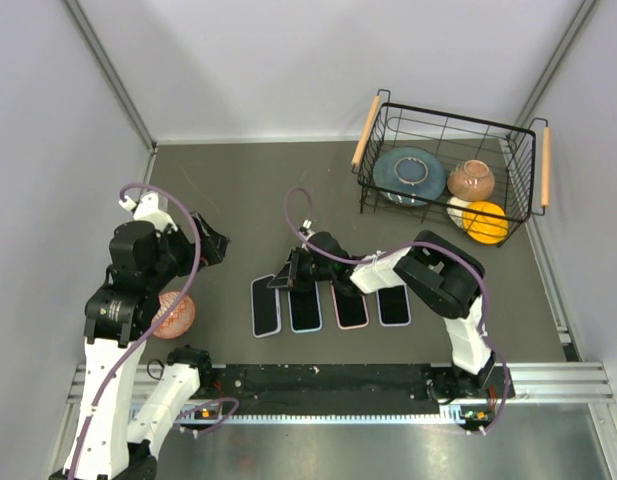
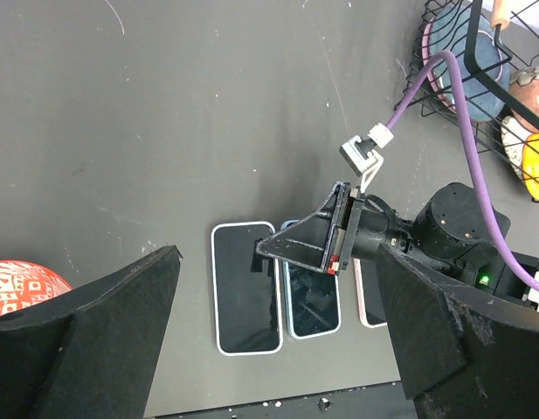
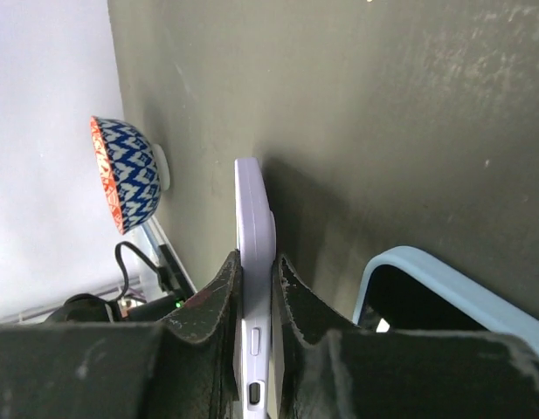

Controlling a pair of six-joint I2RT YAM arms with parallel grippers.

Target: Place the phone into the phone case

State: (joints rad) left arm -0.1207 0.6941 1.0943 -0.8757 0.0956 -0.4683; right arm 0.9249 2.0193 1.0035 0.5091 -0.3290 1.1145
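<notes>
Currently mid-carry: right gripper [image 3: 256,271] clamped on phone [image 3: 254,218], held nearly flat by its long edge just beside blue case [image 3: 444,288]. Left gripper [image 1: 214,245] spread wide, holding nothing. Next, probably: letting go of phone, already in its case, in the row with the others.

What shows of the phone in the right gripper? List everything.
The phone is a slim slab with a pale lilac edge, a rounded corner, an oval side button and a small slot below it. Seen edge-on from the wrist, it is pinched between the right gripper's jaws, beside the light blue case.
</notes>
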